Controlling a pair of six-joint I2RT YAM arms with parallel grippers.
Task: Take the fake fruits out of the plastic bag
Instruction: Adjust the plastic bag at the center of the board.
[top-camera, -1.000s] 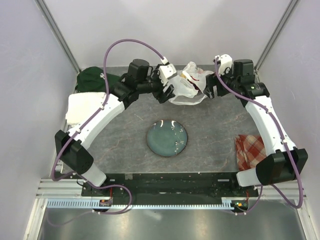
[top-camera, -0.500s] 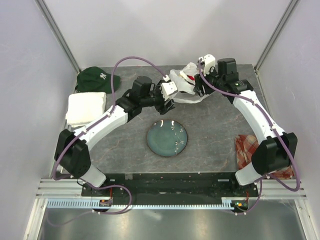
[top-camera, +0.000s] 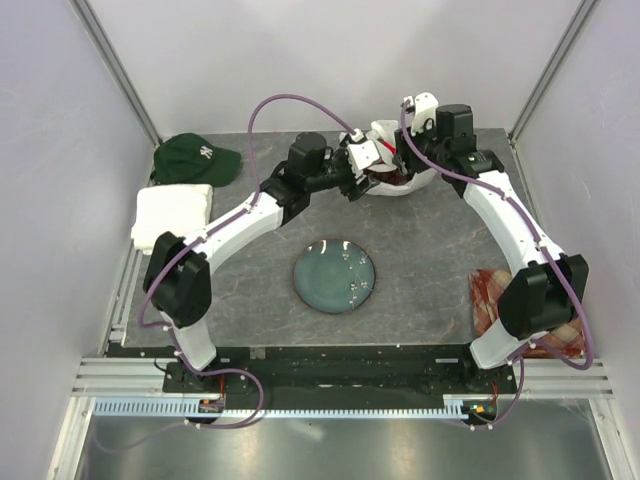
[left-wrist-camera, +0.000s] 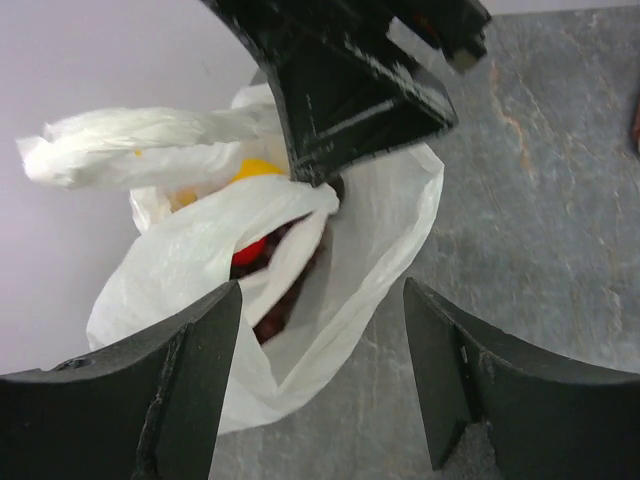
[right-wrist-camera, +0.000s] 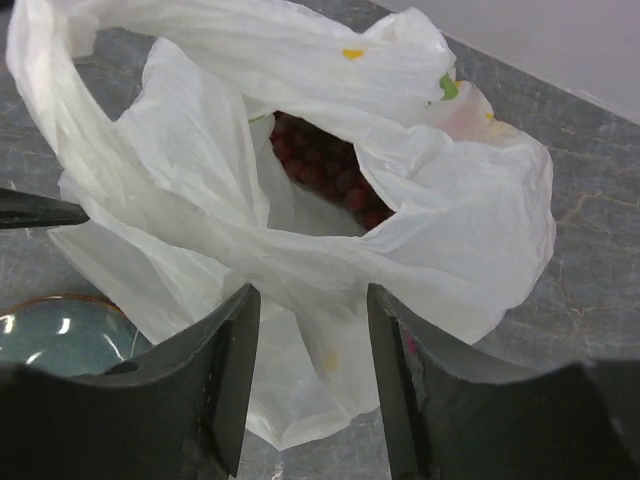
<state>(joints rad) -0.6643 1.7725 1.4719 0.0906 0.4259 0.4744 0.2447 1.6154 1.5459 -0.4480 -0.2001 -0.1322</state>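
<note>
In the upper centre of the overhead view, at the far edge of the grey stone-patterned worktop (top-camera: 440, 250), the left arm's jaws meet the thin, crinkly white translucent plastic bag (top-camera: 402, 187) from its left side. In the left wrist view they stand wide open, black fingers (left-wrist-camera: 185, 395) either side of the bag's near lobe and holding nothing. The bag sits slumped with its mouth gaping. Inside show a glossy yellow round fruit (left-wrist-camera: 256, 168) and a red fruit (left-wrist-camera: 250, 250). The right wrist view also shows a dark red grape bunch (right-wrist-camera: 325, 165) in the mouth and a small green piece (right-wrist-camera: 448, 88) at the upper right rim. The film looks feather-light, limp and slippery, likely to slide or bunch up rather than resist. I judge it best held by a gathered fold or a handle loop while the other arm reaches in. The fruits look light, hard and slick, and the knobbly bunch looks the easiest to grip. From the right, the right arm's jaws are partly apart astride a fold of the bag's wall, with no pinch on it visible.
</note>
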